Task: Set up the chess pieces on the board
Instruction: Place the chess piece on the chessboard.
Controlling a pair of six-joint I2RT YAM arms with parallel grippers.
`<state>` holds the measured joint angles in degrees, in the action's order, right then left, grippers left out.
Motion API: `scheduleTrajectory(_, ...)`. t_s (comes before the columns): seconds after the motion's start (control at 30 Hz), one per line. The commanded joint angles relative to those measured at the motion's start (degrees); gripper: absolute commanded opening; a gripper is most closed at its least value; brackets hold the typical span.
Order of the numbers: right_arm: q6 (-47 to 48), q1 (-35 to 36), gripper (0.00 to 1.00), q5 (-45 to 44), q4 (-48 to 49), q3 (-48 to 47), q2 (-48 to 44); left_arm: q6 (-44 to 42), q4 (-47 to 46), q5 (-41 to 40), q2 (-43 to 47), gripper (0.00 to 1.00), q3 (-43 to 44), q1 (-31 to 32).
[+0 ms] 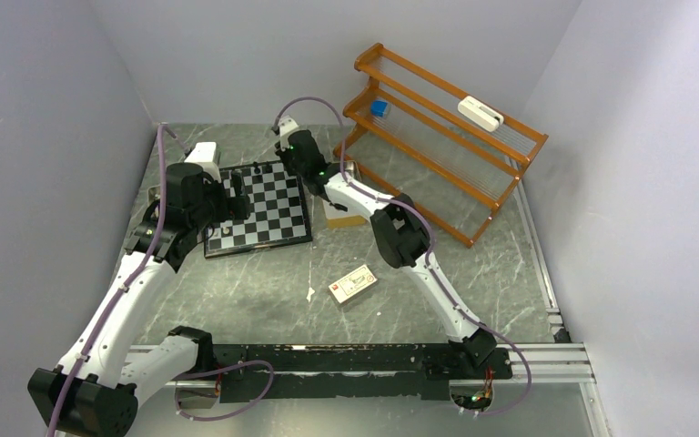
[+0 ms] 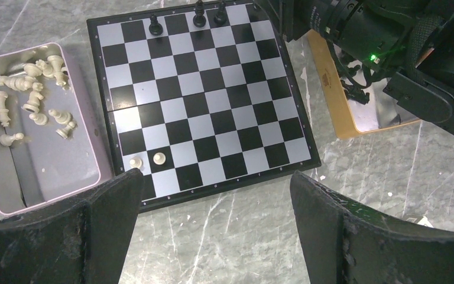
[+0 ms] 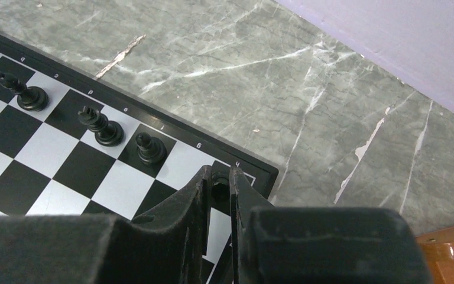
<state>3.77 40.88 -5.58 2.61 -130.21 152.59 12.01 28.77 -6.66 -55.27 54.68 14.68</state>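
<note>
The chessboard (image 1: pixel 268 214) lies on the far left part of the marble table (image 1: pixel 264 291). The right gripper (image 3: pixel 219 184) is at the board's far right corner, its fingers clenched on a small black piece (image 3: pixel 219 188) over the corner square. I cannot tell whether that piece touches the board. Three more black pieces (image 3: pixel 103 127) stand upright in the far row just left of it, each on its own square.

The left gripper (image 2: pixel 216 180) hangs above the left part of the board with its jaws spread wide and nothing between them. Two pale pawns (image 2: pixel 159 158) stand side by side on the board near its near left corner. Just left of the board sits a shallow metal tin (image 2: pixel 88 154) holding the other pale pieces (image 2: pixel 32 89), most of them lying on their sides. A tan box (image 2: pixel 337 112) rests just right of the board, under the right arm (image 2: pixel 390 47).
</note>
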Motion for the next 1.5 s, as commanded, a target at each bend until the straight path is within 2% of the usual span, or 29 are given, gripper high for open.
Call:
scheduleTrajectory(0.0,-0.2,-0.4,0.19,0.3,0.5,-2.8,2.2,0.6,-0.4,-0.5,0.9,0.98,-0.4,-0.4)
scheduleTrajectory(0.4,-1.4,-1.3,0.22,0.7,-0.5,-4.4,4.5,0.6,-0.6,-0.4,1.1,0.98,-0.5,-0.4)
scheduleTrajectory(0.57,-1.7,-1.6,0.33,0.9,-0.5,-4.5,4.7,0.6,-0.6,-0.4,1.1,0.98,-0.5,-0.4)
scheduleTrajectory(0.77,-2.0,-1.8,0.35,1.6,-0.4,-4.5,4.8,0.6,-0.6,-0.2,1.0,0.98,-0.5,-0.5)
scheduleTrajectory(1.03,-3.1,-1.7,0.26,2.8,0.3,-4.6,5.0,0.6,-0.6,0.1,0.9,0.98,-0.5,-0.6)
scheduleTrajectory(1.47,-2.9,-1.7,0.19,2.9,1.7,-5.0,5.0,0.6,-0.8,0.3,1.1,0.98,-0.6,-0.7)
